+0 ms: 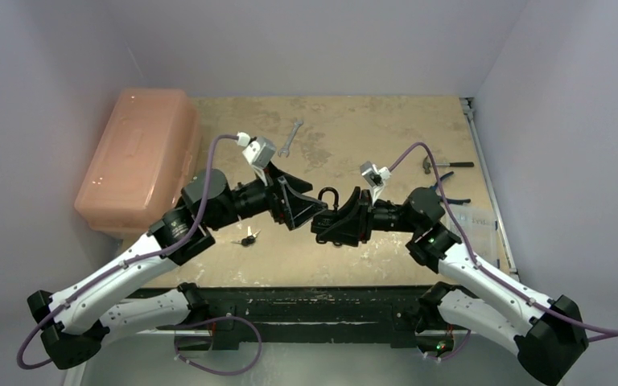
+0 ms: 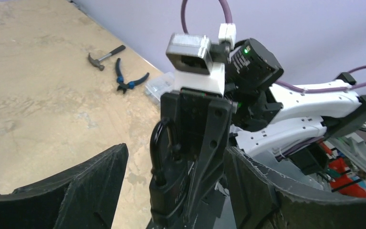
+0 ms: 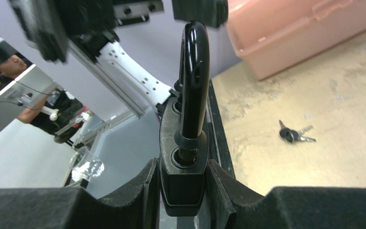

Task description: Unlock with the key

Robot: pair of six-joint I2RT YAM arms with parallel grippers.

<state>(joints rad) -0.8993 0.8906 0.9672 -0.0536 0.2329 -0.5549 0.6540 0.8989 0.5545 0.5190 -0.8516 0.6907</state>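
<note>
A black padlock (image 3: 183, 176) is clamped by its body between my right gripper's fingers (image 3: 238, 191), with its shackle (image 3: 193, 81) pointing toward the back of the table. In the top view my right gripper (image 1: 336, 221) holds the padlock (image 1: 327, 195) above the middle of the table. My left gripper (image 1: 310, 211) faces it, fingers wide open. In the left wrist view the padlock (image 2: 169, 191) sits between the open left fingers (image 2: 76, 191), which do not touch it. The keys (image 1: 247, 239) lie on the table below the left arm, also showing in the right wrist view (image 3: 293, 134).
A pink plastic box (image 1: 137, 161) stands at the far left. A wrench (image 1: 290, 137) lies at the back. A hammer (image 1: 442, 165), blue-handled pliers (image 1: 451, 197) and a clear case (image 1: 471, 221) lie at the right edge.
</note>
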